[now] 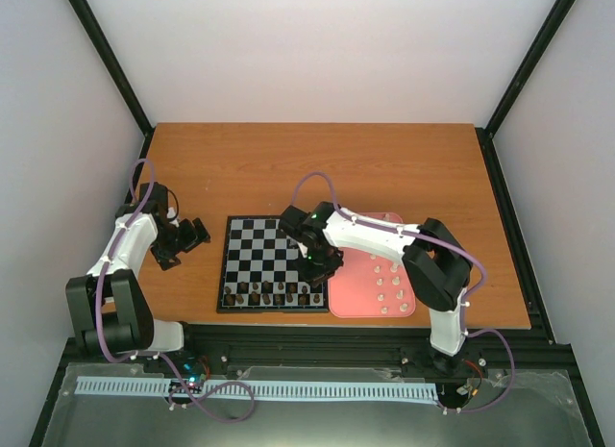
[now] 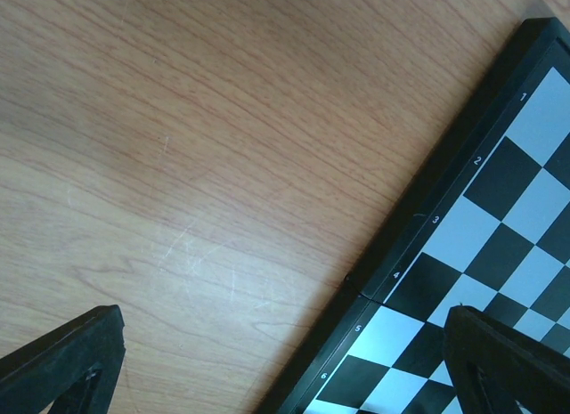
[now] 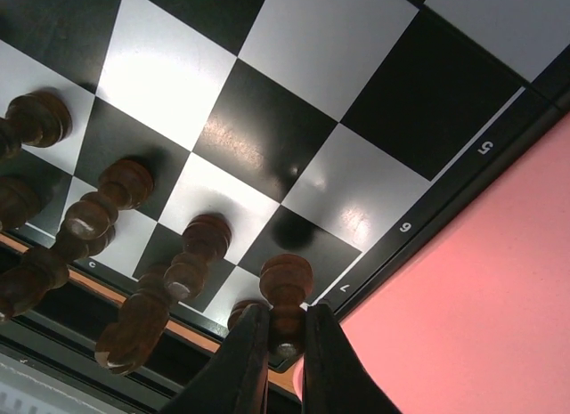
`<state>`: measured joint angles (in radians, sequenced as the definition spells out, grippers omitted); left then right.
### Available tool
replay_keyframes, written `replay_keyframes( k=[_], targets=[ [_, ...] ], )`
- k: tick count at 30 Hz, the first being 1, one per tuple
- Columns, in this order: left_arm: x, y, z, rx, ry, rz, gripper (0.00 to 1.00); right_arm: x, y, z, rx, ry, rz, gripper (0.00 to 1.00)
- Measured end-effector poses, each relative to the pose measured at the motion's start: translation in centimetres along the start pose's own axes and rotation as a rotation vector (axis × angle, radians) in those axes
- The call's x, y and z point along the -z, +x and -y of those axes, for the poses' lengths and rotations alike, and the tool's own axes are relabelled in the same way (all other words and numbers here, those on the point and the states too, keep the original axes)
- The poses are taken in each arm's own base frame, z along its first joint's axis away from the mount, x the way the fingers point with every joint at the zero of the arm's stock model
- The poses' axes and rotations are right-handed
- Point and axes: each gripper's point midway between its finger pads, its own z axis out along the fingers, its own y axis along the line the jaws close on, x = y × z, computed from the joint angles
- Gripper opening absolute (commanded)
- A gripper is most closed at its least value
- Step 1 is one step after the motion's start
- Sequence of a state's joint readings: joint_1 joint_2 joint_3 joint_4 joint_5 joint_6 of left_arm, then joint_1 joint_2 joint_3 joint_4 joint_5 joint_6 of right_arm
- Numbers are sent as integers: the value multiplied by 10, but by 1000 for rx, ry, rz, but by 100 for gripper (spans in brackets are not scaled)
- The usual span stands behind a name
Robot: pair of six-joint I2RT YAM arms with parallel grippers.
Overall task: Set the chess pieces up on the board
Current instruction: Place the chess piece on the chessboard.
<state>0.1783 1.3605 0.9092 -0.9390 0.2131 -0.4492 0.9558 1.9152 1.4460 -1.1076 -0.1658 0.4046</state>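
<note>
Pawn (image 3: 285, 276), dark, is pinched in my right gripper (image 3: 285, 329) at the board's (image 1: 258, 243) near right corner, beside other dark pieces (image 1: 255, 298). My left gripper (image 2: 280, 325) hangs wide open off the board's left edge. White pieces (image 1: 382, 284) stand on the tray (image 1: 348, 305).

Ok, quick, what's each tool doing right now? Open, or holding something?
Left tool: open, holding nothing.
Right tool: closed on a dark chess piece.
</note>
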Motion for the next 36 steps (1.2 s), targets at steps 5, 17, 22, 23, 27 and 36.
replay_keyframes(
  k=[5,17,22,23,27,36],
  targets=[
    [0,0,0,0,0,0,100,-6,1,1,-2,7,-18,3],
    [0,0,0,0,1,0,100,-11,1,4,2,20,-30,22],
    [0,0,0,0,0,0,100,-11,0,6,8,32,-24,30],
    [0,0,0,0,1,0,100,-11,0,6,11,35,-23,31],
    [0,0,0,0,1,0,100,-10,-1,8,10,43,-17,40],
    [0,0,0,0,-1,1,100,32,-3,1,44,16,80,69]
  ],
)
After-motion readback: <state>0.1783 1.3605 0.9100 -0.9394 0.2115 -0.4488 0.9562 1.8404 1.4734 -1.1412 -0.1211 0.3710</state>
